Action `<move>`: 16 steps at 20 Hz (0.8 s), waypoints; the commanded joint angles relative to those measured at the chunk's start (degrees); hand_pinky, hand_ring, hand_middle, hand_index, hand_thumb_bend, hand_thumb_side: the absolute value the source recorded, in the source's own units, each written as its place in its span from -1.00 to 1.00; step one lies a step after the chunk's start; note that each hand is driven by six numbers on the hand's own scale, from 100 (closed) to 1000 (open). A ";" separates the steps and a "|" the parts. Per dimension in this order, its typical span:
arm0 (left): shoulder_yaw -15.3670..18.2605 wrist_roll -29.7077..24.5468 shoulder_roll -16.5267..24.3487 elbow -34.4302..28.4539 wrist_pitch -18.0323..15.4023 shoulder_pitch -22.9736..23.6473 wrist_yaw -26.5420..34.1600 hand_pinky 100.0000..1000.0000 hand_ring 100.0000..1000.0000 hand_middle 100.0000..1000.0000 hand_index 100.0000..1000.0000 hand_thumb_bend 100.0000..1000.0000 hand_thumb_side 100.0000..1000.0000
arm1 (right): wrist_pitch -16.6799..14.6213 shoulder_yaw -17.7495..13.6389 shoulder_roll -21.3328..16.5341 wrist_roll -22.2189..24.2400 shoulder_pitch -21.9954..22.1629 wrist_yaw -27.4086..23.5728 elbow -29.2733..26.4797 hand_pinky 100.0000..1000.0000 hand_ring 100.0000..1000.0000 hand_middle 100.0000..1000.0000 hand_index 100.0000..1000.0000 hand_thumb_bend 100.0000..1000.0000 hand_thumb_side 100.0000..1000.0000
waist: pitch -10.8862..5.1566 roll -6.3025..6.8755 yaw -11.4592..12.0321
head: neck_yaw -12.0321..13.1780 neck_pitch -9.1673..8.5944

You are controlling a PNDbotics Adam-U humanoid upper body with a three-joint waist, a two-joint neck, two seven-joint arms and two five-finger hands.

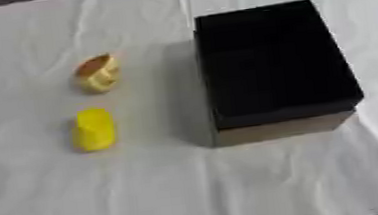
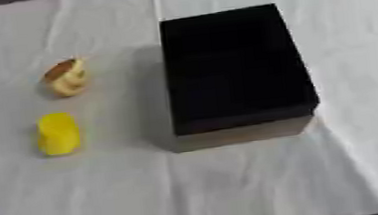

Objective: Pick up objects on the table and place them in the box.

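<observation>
Black rectangular box point(image 1: 274, 65) with tan front wall sits on creased white cloth point(image 1: 192, 189). Left of box, well apart: small yellow rounded object point(image 1: 95, 129). Beyond it, also left of box: pale yellow object with brown top point(image 1: 97, 73). Neither robot hand in view.

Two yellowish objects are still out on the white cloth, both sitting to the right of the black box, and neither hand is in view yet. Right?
Not quite. The bright yellow object and the tan-and-yellow object lie to the left of the black box, not the right, as the left eye view shows. Both are out on the white cloth, and neither hand is in view.
</observation>
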 commanded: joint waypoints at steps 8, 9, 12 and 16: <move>-5.02 0.44 21.31 5.27 -4.72 6.94 -9.52 0.67 0.75 0.52 0.80 -0.94 -0.18 | -9.36 -1.52 -6.44 -1.50 6.43 1.62 -0.92 0.91 0.89 0.16 0.74 -1.00 -0.62 | -1.59 -0.30 -0.61 | -0.93 0.31; -5.57 0.43 22.98 5.66 -5.00 7.72 -10.80 0.67 0.74 0.52 0.80 -0.93 -0.17 | -10.24 -1.57 -6.58 -1.54 7.10 2.12 -0.92 0.91 0.89 0.16 0.74 -1.00 -0.64 | -1.52 -0.31 -0.63 | -1.01 0.25; -7.25 0.05 28.04 6.46 -5.20 9.64 -15.18 0.66 0.73 0.51 0.81 -0.86 -0.14 | -12.43 -1.66 -6.82 -1.85 8.88 3.80 -0.92 0.90 0.88 0.15 0.74 -1.00 -0.68 | -1.29 -0.27 -0.71 | -1.04 0.05; -9.88 -2.01 33.17 6.69 -4.56 9.69 -20.12 0.67 0.75 0.52 0.83 -0.77 -0.14 | -14.48 -1.41 -7.06 -2.35 10.33 5.81 -0.92 0.90 0.88 0.14 0.74 -1.00 -0.72 | -1.19 -0.15 -1.01 | -1.04 0.11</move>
